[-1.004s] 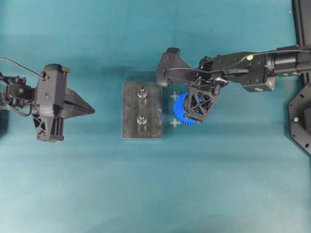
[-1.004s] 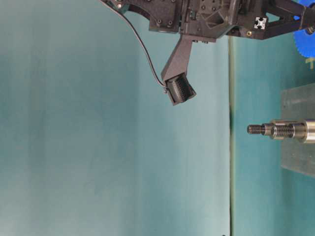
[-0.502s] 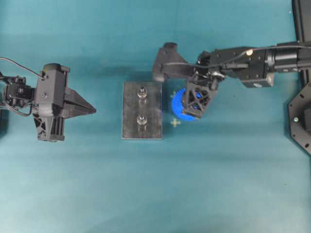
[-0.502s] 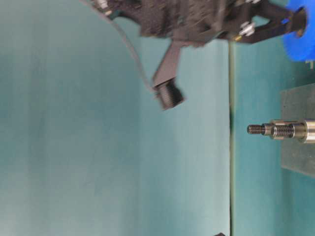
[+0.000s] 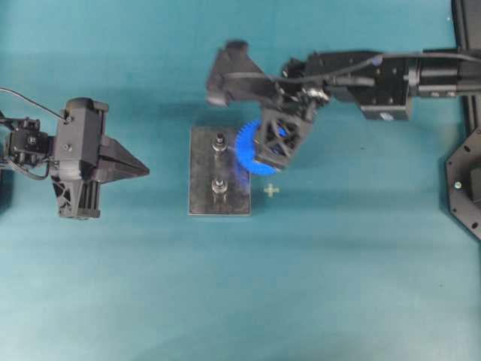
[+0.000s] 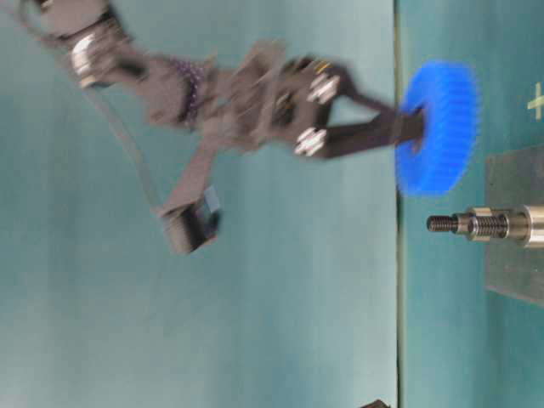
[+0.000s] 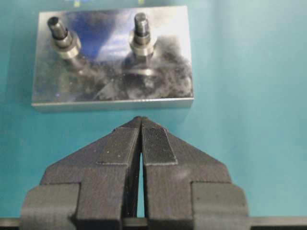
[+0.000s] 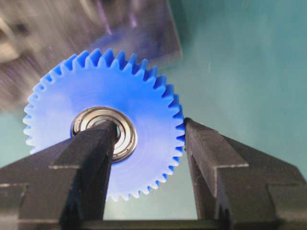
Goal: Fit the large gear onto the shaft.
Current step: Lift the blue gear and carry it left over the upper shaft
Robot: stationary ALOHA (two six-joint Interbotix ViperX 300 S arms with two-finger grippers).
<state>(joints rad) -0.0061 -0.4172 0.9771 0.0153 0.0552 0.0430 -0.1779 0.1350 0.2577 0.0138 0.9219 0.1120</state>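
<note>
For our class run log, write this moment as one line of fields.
right gripper: shut on blue gear, above plate edge | gear: not on peg | left gripper: shut, empty, short of plate

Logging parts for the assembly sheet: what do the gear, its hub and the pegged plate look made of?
Large gear: likely moulded plastic, matte, uniform bright blue. Its hub: metal, apparently a bearing, given the shiny silver concentric rings. Plate: grey metal, probably steel, with dull mottled reflections. Shaft and twin peg: silvery machined metal.

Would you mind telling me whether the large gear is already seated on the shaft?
No, the large gear hangs clear of the shaft, held in the right tool.
</note>
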